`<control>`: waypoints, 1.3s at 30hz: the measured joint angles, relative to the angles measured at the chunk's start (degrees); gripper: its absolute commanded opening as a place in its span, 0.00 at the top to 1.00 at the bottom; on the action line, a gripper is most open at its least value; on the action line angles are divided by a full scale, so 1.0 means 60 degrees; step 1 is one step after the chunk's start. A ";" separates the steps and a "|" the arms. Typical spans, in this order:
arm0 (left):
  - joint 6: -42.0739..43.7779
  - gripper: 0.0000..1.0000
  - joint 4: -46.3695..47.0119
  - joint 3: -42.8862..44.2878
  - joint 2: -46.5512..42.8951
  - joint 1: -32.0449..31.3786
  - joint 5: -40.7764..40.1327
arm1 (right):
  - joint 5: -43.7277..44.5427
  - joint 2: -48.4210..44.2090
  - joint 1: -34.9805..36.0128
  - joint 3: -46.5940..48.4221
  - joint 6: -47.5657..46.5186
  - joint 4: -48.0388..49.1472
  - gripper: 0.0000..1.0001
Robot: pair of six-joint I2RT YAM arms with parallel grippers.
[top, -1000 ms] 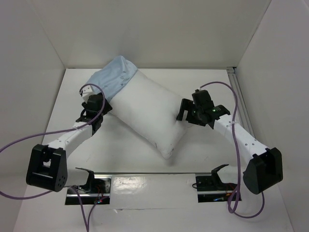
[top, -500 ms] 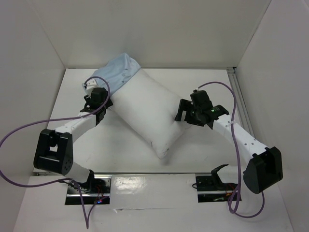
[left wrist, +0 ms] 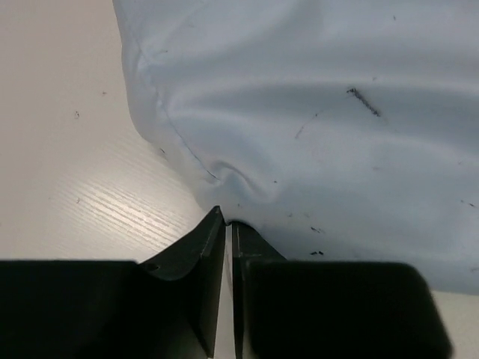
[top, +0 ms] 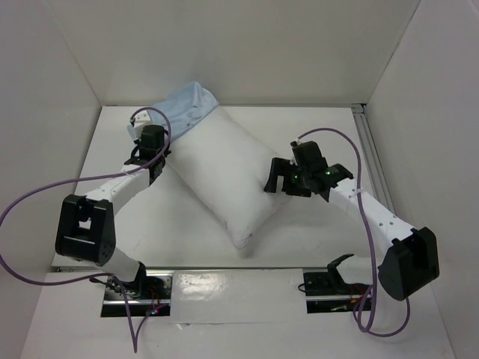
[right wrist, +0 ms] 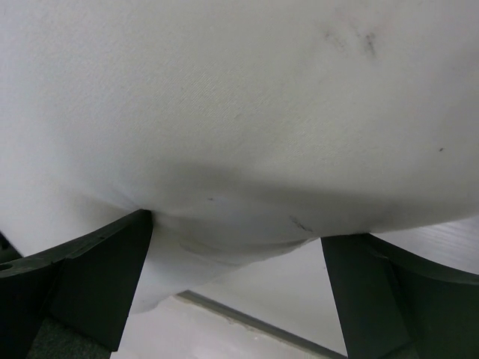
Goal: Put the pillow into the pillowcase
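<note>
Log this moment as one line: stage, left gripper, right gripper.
stage: pillow only far end in pillowcase | left gripper: pinching pillowcase edge | right gripper: open, straddling pillow edge

White table (top: pixel 314 127) between white walls (top: pixel 247 52), metal rail (top: pixel 372 149) along its right edge, shiny plate (top: pixel 232 284) in front.

I can read no writing, label, brand or number in my views; the pillowcase (left wrist: pixel 314 90) carries only tiny dark specks.
</note>
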 measured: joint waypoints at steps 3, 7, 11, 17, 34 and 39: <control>0.0051 0.77 -0.0011 0.0000 0.0069 0.0000 0.0004 | -0.0605 -0.0306 0.0080 -0.0211 -0.0138 -0.0007 0.00; 0.0248 0.47 0.0036 -0.0007 0.0084 0.0069 0.0204 | -0.1056 -0.0882 0.0102 -0.0321 -0.0270 -0.0171 0.00; 0.0386 0.29 0.0138 -0.0007 0.0087 0.0277 0.0834 | -0.1916 -0.1461 0.0120 -0.0681 -0.0095 0.0098 0.00; 0.0510 0.36 0.0226 0.0219 0.0670 0.0659 0.1909 | -0.3078 -0.1534 0.0769 -0.2069 0.0816 0.1242 0.00; 0.0514 1.00 -0.0368 0.0965 0.0586 0.0783 0.3803 | -0.2160 0.0273 0.0994 -0.1322 0.2401 0.3308 1.00; 0.0455 1.00 -0.1075 0.1260 -0.0495 0.0736 0.5067 | -0.1698 0.0164 -0.0412 0.0419 0.1654 0.2514 1.00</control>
